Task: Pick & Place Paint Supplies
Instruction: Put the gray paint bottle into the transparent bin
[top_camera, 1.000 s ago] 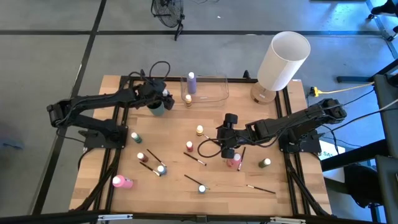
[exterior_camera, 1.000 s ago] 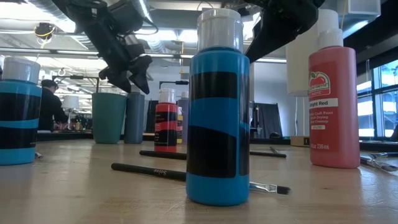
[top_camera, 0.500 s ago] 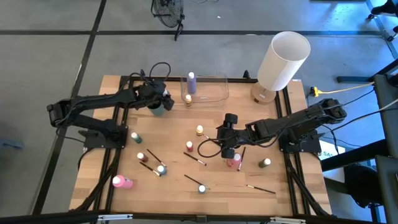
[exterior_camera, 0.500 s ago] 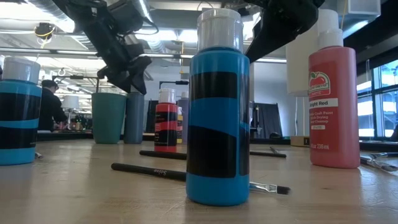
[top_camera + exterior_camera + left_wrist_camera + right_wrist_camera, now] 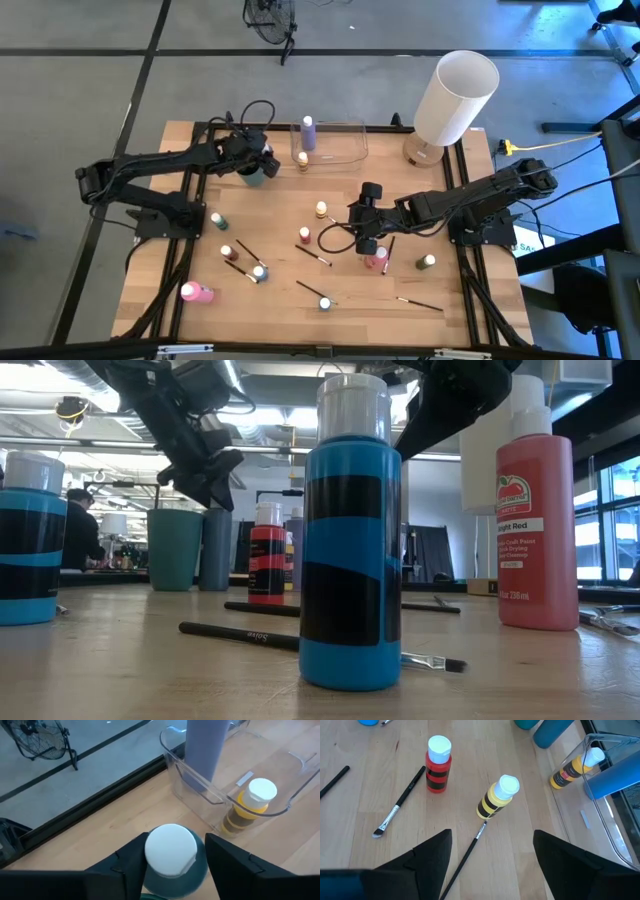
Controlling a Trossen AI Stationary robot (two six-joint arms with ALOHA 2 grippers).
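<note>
The left gripper [image 5: 171, 865] straddles a white-capped teal paint bottle [image 5: 172, 857], fingers just beside it, not clamped; the right gripper [image 5: 492, 851] hovers wide open above a yellow bottle [image 5: 498, 796].

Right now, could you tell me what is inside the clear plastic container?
The clear container holds an upright lilac bottle and a yellow bottle by its wall. Nothing else shows inside.

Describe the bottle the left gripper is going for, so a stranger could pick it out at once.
Start at the clear plastic container at the table's far edge. Just beside its left end, outside the wall, stands a dark teal bottle with a white cap, with the left gripper straddling it. The yellow bottle and lilac bottle nearby sit inside the container; this one does not.
</note>
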